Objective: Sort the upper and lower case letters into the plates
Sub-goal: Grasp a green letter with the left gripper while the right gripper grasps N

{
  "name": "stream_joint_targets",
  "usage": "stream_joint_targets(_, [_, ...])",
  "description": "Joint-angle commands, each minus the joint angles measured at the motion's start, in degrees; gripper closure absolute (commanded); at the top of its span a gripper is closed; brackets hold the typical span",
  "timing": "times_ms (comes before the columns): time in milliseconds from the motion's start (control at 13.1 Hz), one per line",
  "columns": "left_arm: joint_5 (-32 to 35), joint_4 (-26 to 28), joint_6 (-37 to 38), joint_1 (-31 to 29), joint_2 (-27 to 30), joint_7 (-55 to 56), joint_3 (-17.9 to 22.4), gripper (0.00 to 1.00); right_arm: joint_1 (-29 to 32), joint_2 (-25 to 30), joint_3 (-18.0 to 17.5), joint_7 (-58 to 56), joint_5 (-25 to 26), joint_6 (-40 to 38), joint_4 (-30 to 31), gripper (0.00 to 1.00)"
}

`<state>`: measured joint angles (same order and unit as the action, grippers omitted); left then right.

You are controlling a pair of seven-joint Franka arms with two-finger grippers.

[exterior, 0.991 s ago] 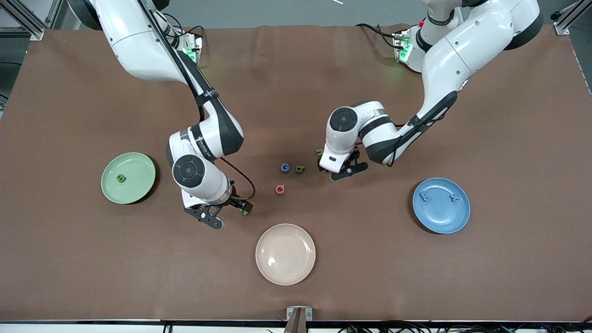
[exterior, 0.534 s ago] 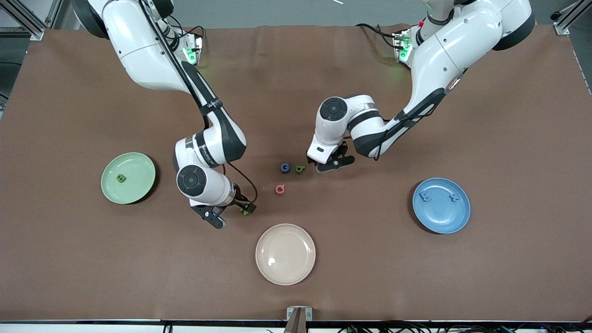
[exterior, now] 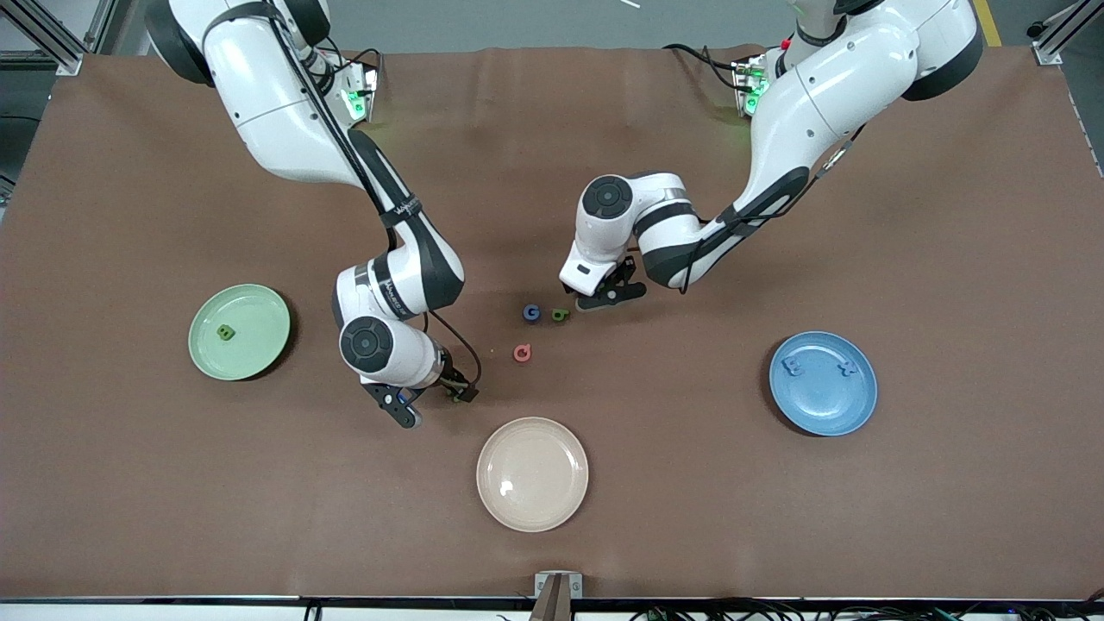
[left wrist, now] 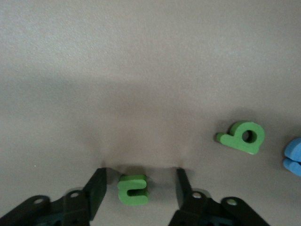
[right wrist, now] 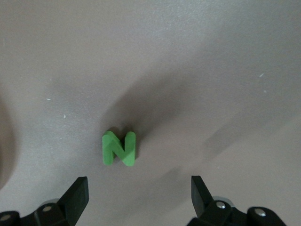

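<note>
**Green letters between both sets of jaws**

Green u-shaped letter (left wrist: 133, 189) lies on the table (left wrist: 141, 70) between my left gripper (left wrist: 140, 188)'s parted fingers, untouched. Right wrist: chunky green N (right wrist: 119, 148) ahead of the wide-open right gripper (right wrist: 140, 193). Front: I count three task plates, pale green plate (exterior: 259, 341), cream plate and blue plate (exterior: 819, 397).

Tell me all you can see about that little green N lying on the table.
The green N is a small, chunky block letter, matte and bright green, perhaps foam or wood. It lies flat on the bare brown table, face up, whole and casting a short shadow. The right pincer hangs just over it, fingers spread wide to either side. Nothing touches it but the table.
</note>
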<state>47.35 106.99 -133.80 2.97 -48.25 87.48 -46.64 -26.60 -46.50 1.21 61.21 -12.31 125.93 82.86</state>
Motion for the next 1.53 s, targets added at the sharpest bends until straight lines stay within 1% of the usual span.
stream_joint_targets(0, [1.3,0.4,-0.3,0.4,0.3,1.3,0.2,0.39,-0.6,-1.9,0.2,1.7,-0.5,0.2,-3.0,0.04])
stream_joint_targets(153, [1.2,0.8,-0.2,0.5,0.3,1.3,0.2,0.46,-0.7,-3.2,0.4,1.7,0.1,0.5,-4.4,0.05])
stream_joint_targets(229, [1.2,1.1,-0.1,0.7,0.3,1.3,0.2,0.53,-0.7,-3.6,0.4,1.7,0.6,0.9,-4.8,0.05])
stream_joint_targets(534, [1.2,1.7,0.0,0.7,0.6,0.9,0.3,0.91,-0.9,-4.2,0.4,1.7,2.5,2.0,-4.8,0.06])
stream_joint_targets(610, [1.2,1.5,0.0,-0.2,0.9,0.7,0.3,0.98,-0.9,-4.3,0.4,1.7,3.1,2.0,-4.8,0.08])
stream_joint_targets(686, [1.4,1.1,0.1,-0.6,1.1,0.3,0.4,0.98,-0.9,-4.5,0.4,1.7,3.3,2.0,-4.8,0.09])
stream_joint_targets(839, [3.0,-1.6,1.8,-1.2,1.7,0.1,1.6,0.98,-0.9,-4.6,0.4,1.7,3.3,2.0,-4.7,0.15])
stream_joint_targets(1068, [3.4,-8.2,5.7,-4.0,1.6,-3.2,2.1,0.99,-0.9,-4.8,0.4,1.6,3.7,2.0,-4.7,0.31])
stream_joint_targets(1144, [3.4,-9.2,5.8,-5.2,1.6,-4.9,2.2,0.99,-0.9,-4.8,0.4,1.6,3.8,2.0,-4.7,0.35])
stream_joint_targets(1373, [3.4,-9.8,5.9,-12.5,2.0,-13.9,2.3,0.99,-0.9,-5.1,0.4,1.5,3.8,2.0,-4.7,0.44])
stream_joint_targets(1449, [3.5,-9.5,6.2,-15.2,2.1,-17.1,2.3,0.99,-0.9,-5.1,0.4,1.5,3.8,2.0,-4.7,0.49])
